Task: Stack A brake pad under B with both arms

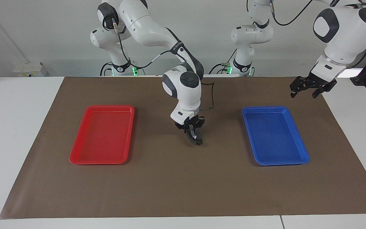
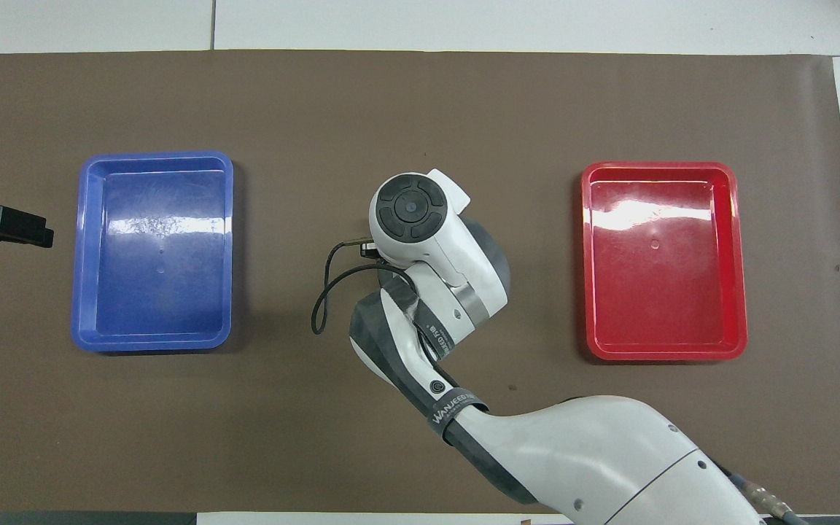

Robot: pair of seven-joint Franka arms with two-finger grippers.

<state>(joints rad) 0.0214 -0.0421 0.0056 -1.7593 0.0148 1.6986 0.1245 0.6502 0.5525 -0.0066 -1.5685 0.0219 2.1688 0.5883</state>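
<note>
My right gripper [image 1: 193, 133] hangs over the middle of the mat, between the two trays. It is shut on B [image 1: 195, 138], a curved black piece with a small bright spot, whose lower end is at or just above the mat. In the overhead view the right arm's wrist [image 2: 413, 211] hides the gripper and B. I cannot make out the A brake pad as a separate thing; it may lie hidden under B. My left gripper [image 1: 311, 88] waits, open and empty, raised over the mat's edge at the left arm's end, beside the blue tray; its tip shows in the overhead view [image 2: 4, 224].
A blue tray [image 1: 300, 159] lies toward the left arm's end and a red tray [image 1: 75, 159] toward the right arm's end; nothing shows in either. They also show in the overhead view, blue tray [image 2: 81, 321] and red tray [image 2: 737, 343]. A brown mat [image 1: 183, 190] covers the table.
</note>
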